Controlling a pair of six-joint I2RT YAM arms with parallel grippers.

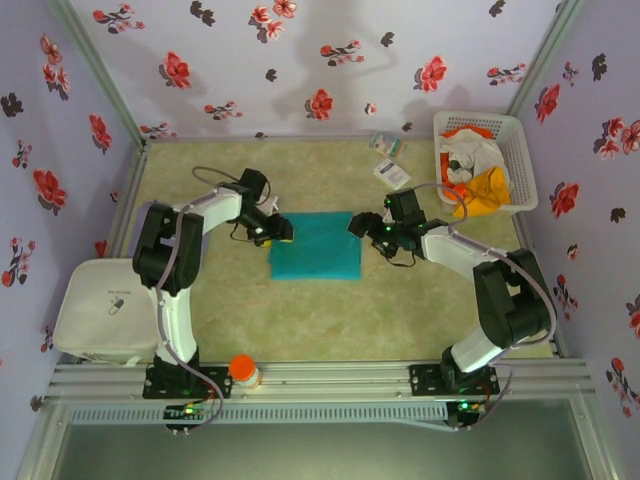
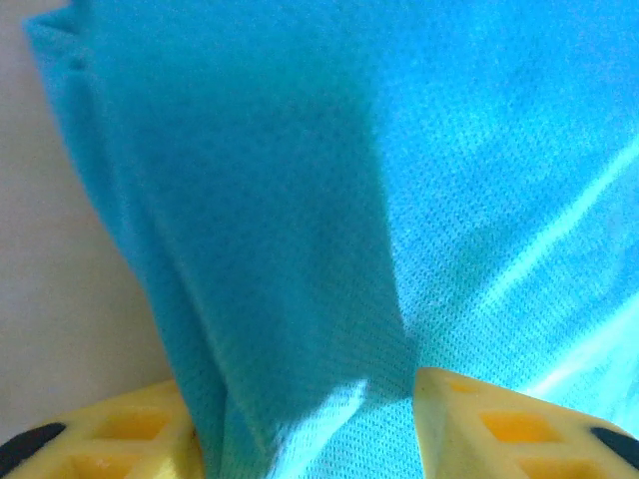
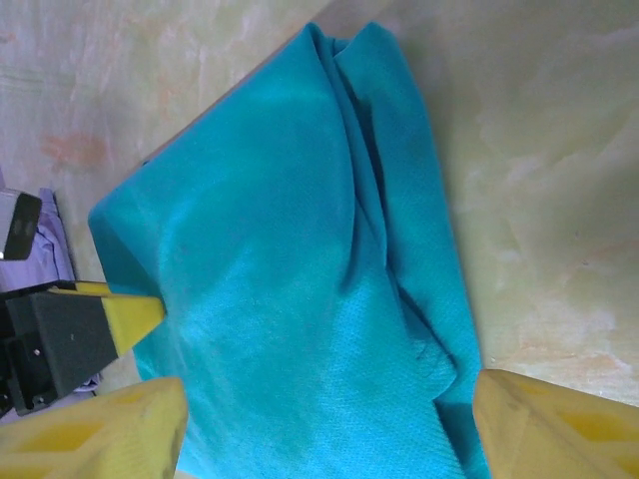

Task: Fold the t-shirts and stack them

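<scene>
Near edge: orange-capped bottle [image 1: 243, 371] by the left arm's base, white box [image 1: 105, 308] off the table's [image 1: 330, 320] left side. Both well apart from the work, risk only if an elbow swings back wide.

Mid table: teal t-shirt [image 1: 315, 250] lies as a folded rectangle, one arm at each far corner.
- Left gripper [image 2: 303, 404]: ridge of cloth runs between its jaws; can't tell if they pinch or just straddle it.
- Right gripper [image 3: 329, 389]: jaws wide apart, cloth slack between, no pinch seen, so open.

Risks, my read:
- One side grips and the other doesn't, so a lift drags the shirt skewed and opens the layers.
- Loose folds bunch at the right edge; jaws closing there could catch only the top layer.
- Jaws set too low could shove the cloth along the table instead of taking it.

Far side: small packets [image 1: 392, 170] just beyond the right gripper, a forward sweep could knock them.

Far right corner: basket [image 1: 522, 140] holds orange garment [image 1: 488, 192] and white garment [image 1: 475, 152], not yet folded. The orange one lies at the near rim and may snag the lattice when pulled.
</scene>
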